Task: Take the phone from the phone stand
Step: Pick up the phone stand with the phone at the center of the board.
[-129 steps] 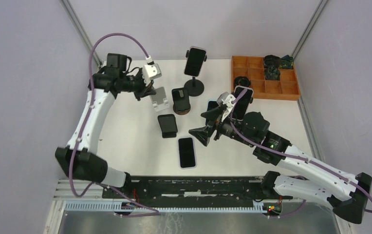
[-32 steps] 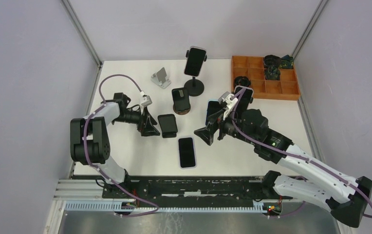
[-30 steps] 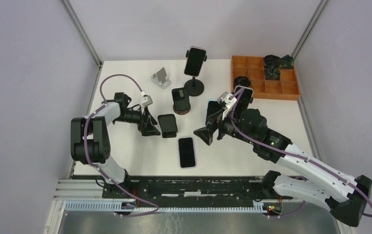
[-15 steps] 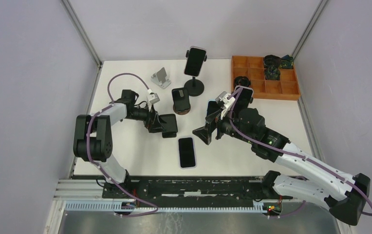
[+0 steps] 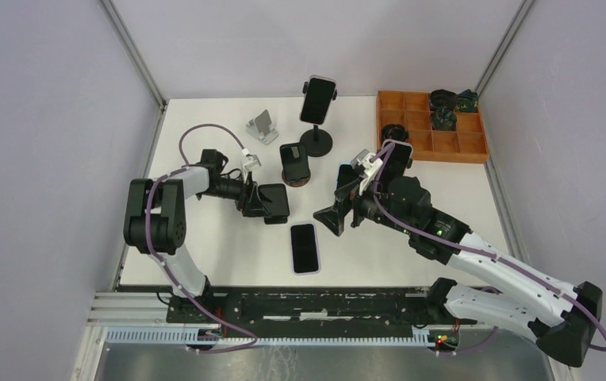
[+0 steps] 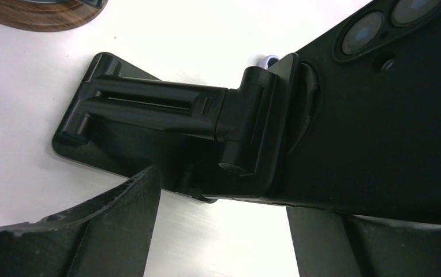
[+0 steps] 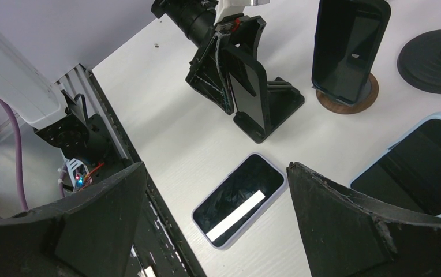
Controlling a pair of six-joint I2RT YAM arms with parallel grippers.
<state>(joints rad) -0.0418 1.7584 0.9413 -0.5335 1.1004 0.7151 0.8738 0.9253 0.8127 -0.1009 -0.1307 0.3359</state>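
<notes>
The black phone (image 7: pixel 246 92) is leaning on the black folding phone stand (image 6: pixel 149 104), at the left middle of the white table (image 5: pixel 205 246). The left gripper (image 5: pixel 260 200) is straddling the phone with its jaws apart, but I cannot tell whether they are already pressing it. The right gripper (image 5: pixel 330 221) is hovering wide apart and holding nothing, near another phone lying flat (image 5: pixel 304 248).

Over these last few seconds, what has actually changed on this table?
The left gripper came away from the silver stand, which now sits farther back. It swung toward the near side and slid its fingers around the phone on the black folding stand. Whether it grips yet is unclear. The right gripper, open, barely shifted, and the flat phone stayed put.
</notes>
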